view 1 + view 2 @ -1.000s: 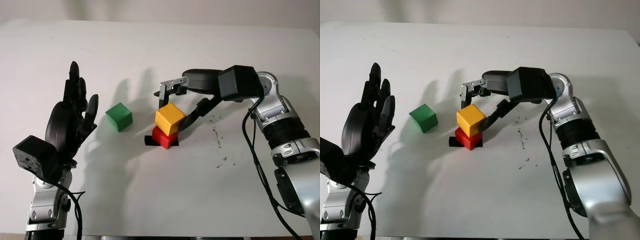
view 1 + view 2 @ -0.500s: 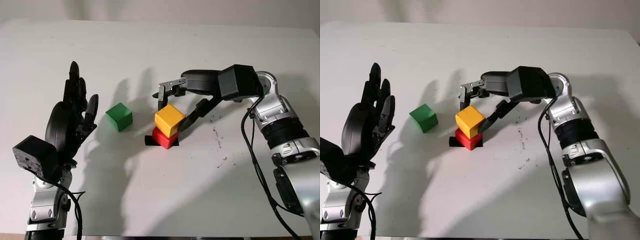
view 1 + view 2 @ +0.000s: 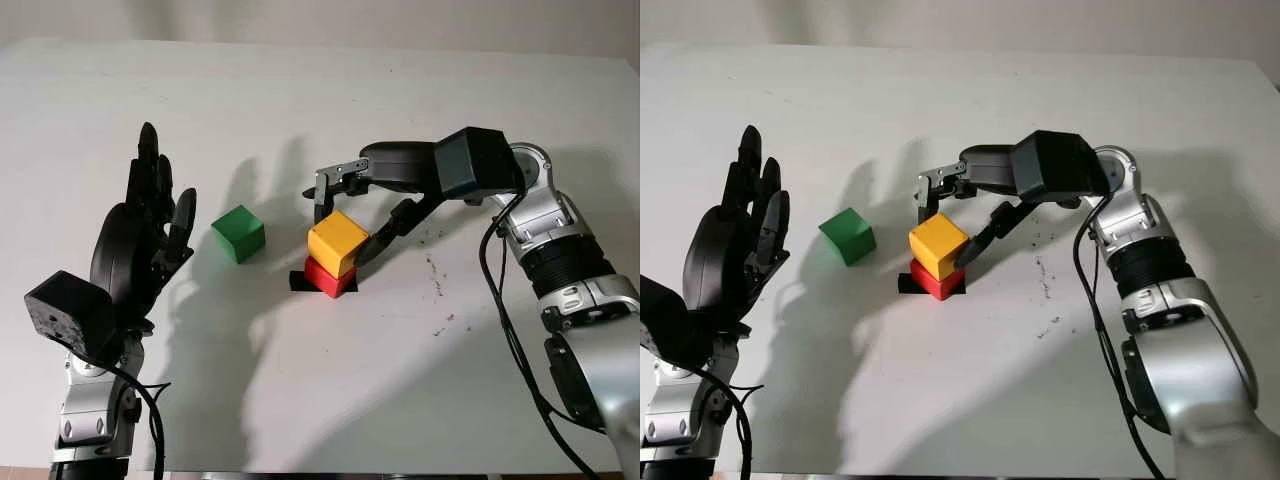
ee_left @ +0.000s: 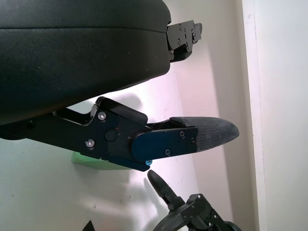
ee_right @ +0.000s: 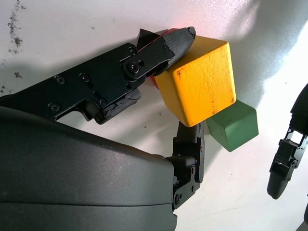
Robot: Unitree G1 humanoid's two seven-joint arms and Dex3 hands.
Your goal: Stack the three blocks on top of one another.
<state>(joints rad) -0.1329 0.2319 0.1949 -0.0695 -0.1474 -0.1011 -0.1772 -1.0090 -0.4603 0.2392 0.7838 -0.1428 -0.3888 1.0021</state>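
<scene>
A yellow block (image 3: 337,243) sits turned a little on top of a red block (image 3: 328,277) at the middle of the table. My right hand (image 3: 340,236) reaches in from the right and is shut on the yellow block, one finger (image 3: 320,193) at its far side and the thumb (image 5: 173,41) against its near right corner. A green block (image 3: 238,233) lies alone on the table to the left of the pair. My left hand (image 3: 150,215) is open, raised above the table's left side, apart from the green block.
A black patch of tape (image 3: 297,282) lies on the white table (image 3: 320,380) under the red block's left edge. Dark specks (image 3: 437,285) dot the table to the right of the pair.
My right hand has barely moved with the yellow block, which still sits on the red one. The left hand and the green block have not moved.
</scene>
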